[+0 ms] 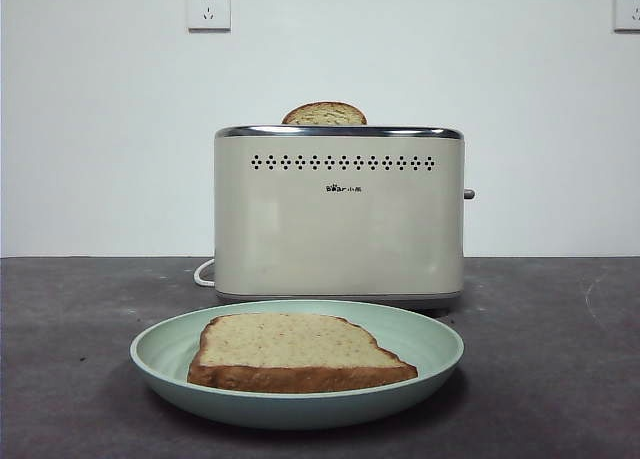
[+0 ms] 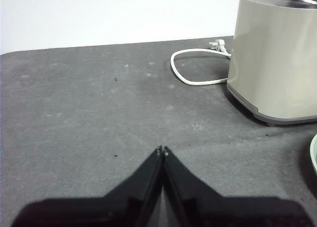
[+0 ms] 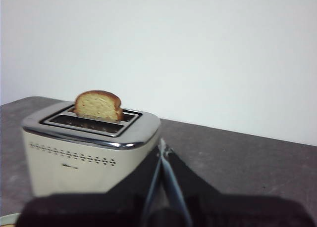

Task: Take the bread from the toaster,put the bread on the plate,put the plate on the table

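The bread [image 1: 295, 351] lies flat on the mint-green plate [image 1: 432, 344], which rests on the dark table [image 1: 560, 379] in front of the cream toaster [image 1: 338, 219]. A second slice's rounded top [image 1: 324, 114] sticks out of the toaster's far slot, also seen as the slice [image 3: 98, 106] in the right wrist view. My left gripper [image 2: 162, 150] is shut and empty, low over the table beside the toaster [image 2: 277, 59]. My right gripper [image 3: 163, 149] is shut and empty, held above and beside the toaster [image 3: 89, 153]. Neither arm shows in the front view.
A white power cord [image 2: 190, 66] loops on the table behind the toaster. A sliver of the plate's rim [image 2: 313, 160] shows in the left wrist view. White wall with two sockets [image 1: 208, 7] stands behind.
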Action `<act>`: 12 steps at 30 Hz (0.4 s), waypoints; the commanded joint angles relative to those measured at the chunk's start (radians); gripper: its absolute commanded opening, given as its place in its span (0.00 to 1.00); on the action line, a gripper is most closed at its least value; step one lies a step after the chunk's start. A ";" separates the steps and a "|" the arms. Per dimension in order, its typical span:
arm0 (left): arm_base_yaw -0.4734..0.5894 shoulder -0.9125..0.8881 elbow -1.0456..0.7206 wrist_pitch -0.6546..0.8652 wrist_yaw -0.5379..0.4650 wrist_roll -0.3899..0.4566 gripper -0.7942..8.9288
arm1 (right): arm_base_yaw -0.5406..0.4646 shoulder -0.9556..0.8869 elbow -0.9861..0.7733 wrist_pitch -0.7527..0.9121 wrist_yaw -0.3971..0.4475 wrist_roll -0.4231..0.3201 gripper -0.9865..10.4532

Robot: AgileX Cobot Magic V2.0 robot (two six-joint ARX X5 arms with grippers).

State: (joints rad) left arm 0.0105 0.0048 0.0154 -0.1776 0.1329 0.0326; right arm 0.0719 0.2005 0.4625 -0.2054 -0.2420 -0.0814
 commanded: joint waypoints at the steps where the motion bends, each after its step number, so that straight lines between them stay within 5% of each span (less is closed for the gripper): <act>1: 0.003 -0.003 -0.013 0.005 -0.001 -0.006 0.08 | -0.001 -0.043 -0.118 0.057 0.051 0.029 0.09; 12: 0.003 -0.003 -0.012 0.005 -0.001 -0.006 0.08 | 0.001 -0.200 -0.396 0.113 0.122 0.100 0.09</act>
State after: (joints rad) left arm 0.0105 0.0048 0.0154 -0.1776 0.1329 0.0326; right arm 0.0719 0.0090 0.0841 -0.1062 -0.1230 -0.0090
